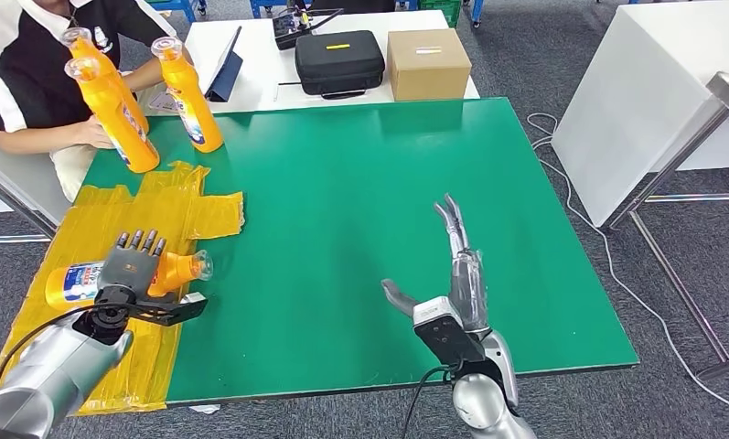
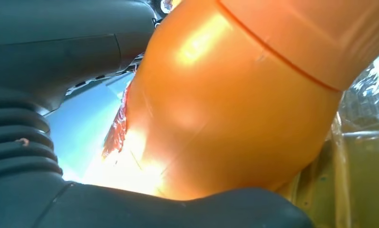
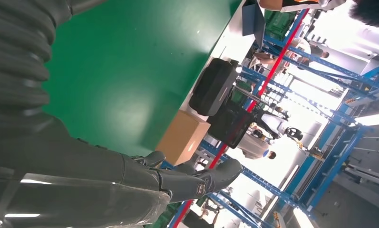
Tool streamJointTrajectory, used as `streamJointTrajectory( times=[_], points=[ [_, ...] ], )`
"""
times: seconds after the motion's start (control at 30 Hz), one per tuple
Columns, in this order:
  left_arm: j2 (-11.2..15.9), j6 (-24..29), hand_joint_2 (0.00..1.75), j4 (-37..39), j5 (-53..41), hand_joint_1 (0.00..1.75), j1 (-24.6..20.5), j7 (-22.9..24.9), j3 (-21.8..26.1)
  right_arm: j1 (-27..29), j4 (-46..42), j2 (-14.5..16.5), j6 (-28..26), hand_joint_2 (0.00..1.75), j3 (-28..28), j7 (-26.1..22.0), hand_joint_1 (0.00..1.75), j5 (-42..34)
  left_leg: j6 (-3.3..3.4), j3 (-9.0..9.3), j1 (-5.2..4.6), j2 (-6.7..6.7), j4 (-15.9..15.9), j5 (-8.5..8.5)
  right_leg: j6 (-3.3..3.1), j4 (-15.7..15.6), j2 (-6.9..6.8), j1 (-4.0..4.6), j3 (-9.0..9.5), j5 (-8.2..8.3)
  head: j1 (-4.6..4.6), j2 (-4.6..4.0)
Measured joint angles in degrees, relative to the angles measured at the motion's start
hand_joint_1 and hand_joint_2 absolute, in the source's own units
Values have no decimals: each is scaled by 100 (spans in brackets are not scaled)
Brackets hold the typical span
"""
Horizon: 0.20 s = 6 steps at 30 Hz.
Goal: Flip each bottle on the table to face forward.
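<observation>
An orange bottle point(image 1: 176, 271) lies on its side on the yellow sheet point(image 1: 191, 215) at the table's near left, cap pointing right. My left hand point(image 1: 132, 267) rests over its middle with fingers held out straight; the left wrist view has the orange bottle body point(image 2: 235, 104) pressed against the thumb and palm. Three more orange bottles stand at the far left: all point(image 1: 189, 95) upright on the green table, by a seated person. My right hand point(image 1: 456, 274) hovers open over the green table point(image 1: 360, 183), fingers stretched out and empty; its fingers point(image 3: 187, 183) are extended.
A person point(image 1: 31, 73) sits at the table's far left corner. Behind the green table stands a white table with a black case point(image 1: 338, 61), a cardboard box point(image 1: 428, 63) and a tablet point(image 1: 225, 69). A white table point(image 1: 653, 101) stands to the right.
</observation>
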Motion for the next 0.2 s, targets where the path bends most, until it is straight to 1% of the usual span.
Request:
streamJointTrajectory(
  times=[0.2],
  points=[
    [-18,75,175,0,50,0,30,-119,314,0,0,35,0,175,-10,1,0,18,0,-4,0,0,0,0,0,0,1,0,-7,0,0,1]
  ],
)
